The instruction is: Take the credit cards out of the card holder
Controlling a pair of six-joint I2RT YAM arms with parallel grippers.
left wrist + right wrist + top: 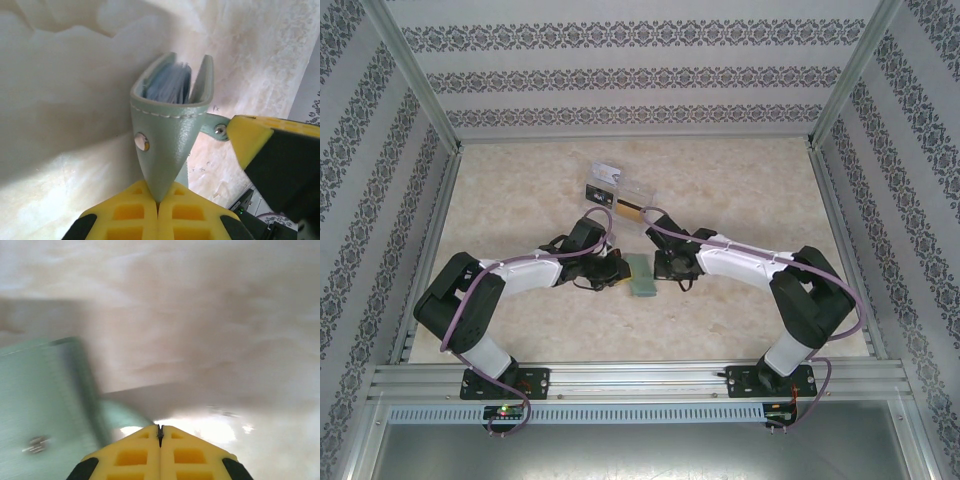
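The pale grey-green card holder [643, 279] is held between both grippers at the table's middle. In the left wrist view my left gripper [158, 202] is shut on the holder's [170, 135] near edge; its two panels spread apart at the far end, with bluish card edges [169, 85] inside. My right gripper [160, 429] is shut on the holder's little side tab [212, 124], the holder [40, 400] blurred at its left. A gold-orange card [628, 211] and a white card [604, 173] sit in clear plastic behind the left gripper [623, 272] and right gripper [658, 265].
The marble-look table [740, 190] is ringed by an aluminium frame and patterned walls. A clear plastic piece [640, 193] holds the other cards. Both arm bases are bolted to the near rail [640, 380].
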